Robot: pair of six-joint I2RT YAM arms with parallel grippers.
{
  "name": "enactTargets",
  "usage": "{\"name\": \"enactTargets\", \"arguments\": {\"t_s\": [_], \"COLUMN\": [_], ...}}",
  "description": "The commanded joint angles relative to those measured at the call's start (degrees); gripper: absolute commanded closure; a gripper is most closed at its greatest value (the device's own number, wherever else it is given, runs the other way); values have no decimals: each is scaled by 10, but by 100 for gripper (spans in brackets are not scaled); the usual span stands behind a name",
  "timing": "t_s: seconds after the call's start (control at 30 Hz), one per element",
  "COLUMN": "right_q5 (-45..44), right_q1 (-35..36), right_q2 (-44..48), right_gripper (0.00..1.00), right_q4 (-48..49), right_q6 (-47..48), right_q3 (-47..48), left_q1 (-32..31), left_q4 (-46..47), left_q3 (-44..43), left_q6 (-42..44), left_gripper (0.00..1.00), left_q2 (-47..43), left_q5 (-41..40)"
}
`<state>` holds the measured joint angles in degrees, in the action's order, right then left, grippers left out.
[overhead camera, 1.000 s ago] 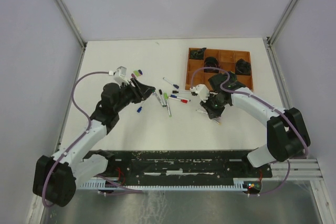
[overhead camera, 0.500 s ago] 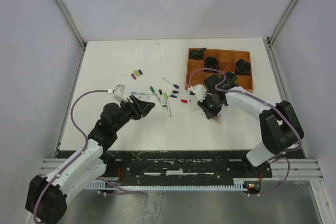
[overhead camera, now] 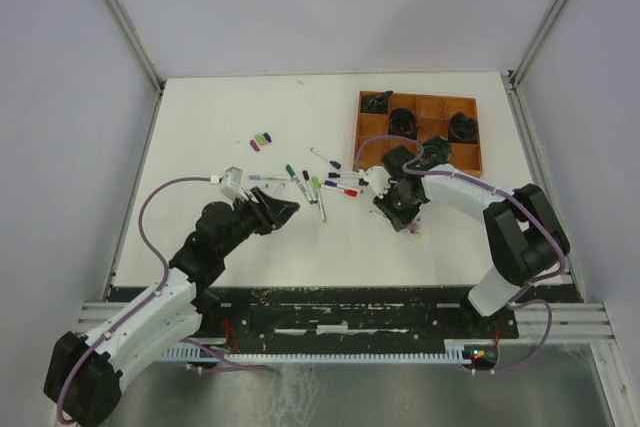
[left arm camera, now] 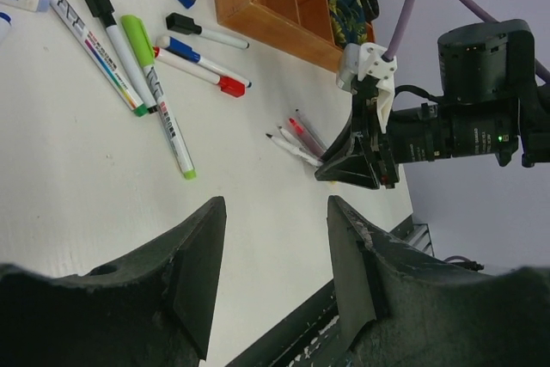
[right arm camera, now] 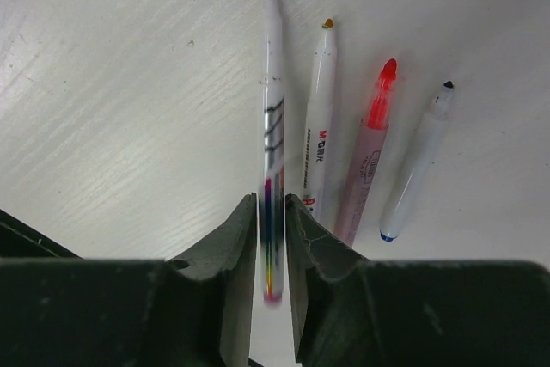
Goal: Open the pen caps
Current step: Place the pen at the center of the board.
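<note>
Right claw (right arm camera: 271,205) pinches a pen (right arm camera: 272,100) with a bare dark tip, down on the bench (overhead camera: 200,127) near its middle. I see three more bare pens (right arm camera: 371,148) just beside it. Left claw (left arm camera: 275,212) hangs wide apart with nothing in it, nearer the left edge. Capped pens (overhead camera: 318,192) lie between the two claws. Three loose caps (overhead camera: 261,140), purple, green and dark blue, sit farther back. A brown tray (overhead camera: 358,137) sits by the far right corner.

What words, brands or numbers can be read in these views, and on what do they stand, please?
"M": possibly the first letter of the dark print on the white pen beside the held pen; the rest is blurred.
Dark and rainbow markings on the held pen: unreadable.
Barrel print on the pens in the left wrist view: too small to read.
Top view: no legible text.
</note>
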<state>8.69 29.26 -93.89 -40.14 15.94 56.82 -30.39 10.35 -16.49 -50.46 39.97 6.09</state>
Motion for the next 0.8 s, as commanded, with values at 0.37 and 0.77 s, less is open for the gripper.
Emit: {"name": "enactTargets", "arguments": {"t_s": [0.37,0.77], "right_q5": [-16,0], "right_q1": [5,5], "right_q2": [-7,18], "right_gripper": [72,72], "right_q4": [-12,-12], "right_q6": [-7,-7], "right_q3": [25,30], "left_q1": [-55,-198], "left_q4": [4,-45], "left_q3": [0,-50], "left_q6": [-27,-7], "left_gripper": [43,46], "left_q2": [-2,101], "left_q5": [-41,-194]}}
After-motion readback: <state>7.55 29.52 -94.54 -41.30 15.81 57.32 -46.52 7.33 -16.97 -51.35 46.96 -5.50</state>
